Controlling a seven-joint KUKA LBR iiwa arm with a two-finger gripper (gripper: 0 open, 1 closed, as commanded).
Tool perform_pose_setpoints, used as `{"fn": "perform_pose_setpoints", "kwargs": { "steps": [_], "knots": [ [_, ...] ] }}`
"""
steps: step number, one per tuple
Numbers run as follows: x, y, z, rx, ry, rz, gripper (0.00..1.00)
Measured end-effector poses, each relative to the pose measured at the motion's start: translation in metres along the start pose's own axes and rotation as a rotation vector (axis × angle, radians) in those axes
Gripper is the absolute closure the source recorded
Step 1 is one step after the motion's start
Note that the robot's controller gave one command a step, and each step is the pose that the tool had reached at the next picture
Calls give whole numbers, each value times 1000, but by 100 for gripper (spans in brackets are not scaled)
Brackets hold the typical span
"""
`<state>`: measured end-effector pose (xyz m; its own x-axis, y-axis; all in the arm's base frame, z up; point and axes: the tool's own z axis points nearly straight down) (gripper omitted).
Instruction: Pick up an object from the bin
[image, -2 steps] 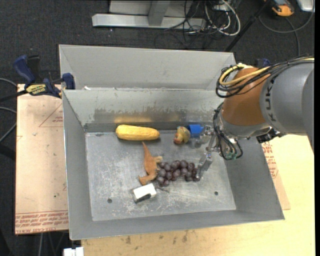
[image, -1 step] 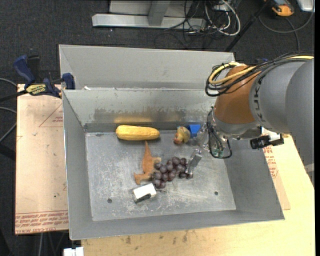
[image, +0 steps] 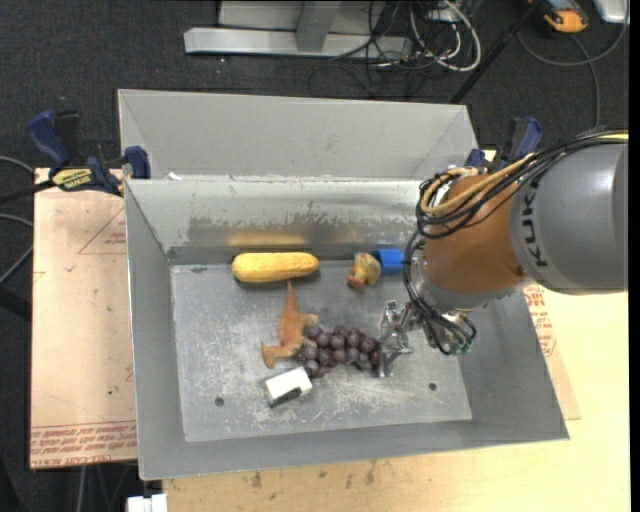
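Grey metal bin (image: 205, 350), claw (image: 393, 343) at right end of dark grape bunch (image: 340, 348), its opening unclear

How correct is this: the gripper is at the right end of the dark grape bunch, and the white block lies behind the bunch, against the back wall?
Not quite. The camera view shows the white block in front of the dark grape bunch, at its lower left, not behind it. The rest holds: the gripper is at the right end of the bunch.

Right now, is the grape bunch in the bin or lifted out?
In. Purple grape bunch lies on the bin floor, gripper beside its right end.
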<state>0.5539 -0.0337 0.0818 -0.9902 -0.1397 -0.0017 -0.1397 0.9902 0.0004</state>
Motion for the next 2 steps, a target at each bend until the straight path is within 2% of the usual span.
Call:
{"fn": "perform_pose_setpoints", "kwargs": {
  "steps": [1,2],
  "knots": [
    [0,0,0,0,0,-1,100],
    [-5,-8,-187,2,-9,-7,100]
  ]
}}
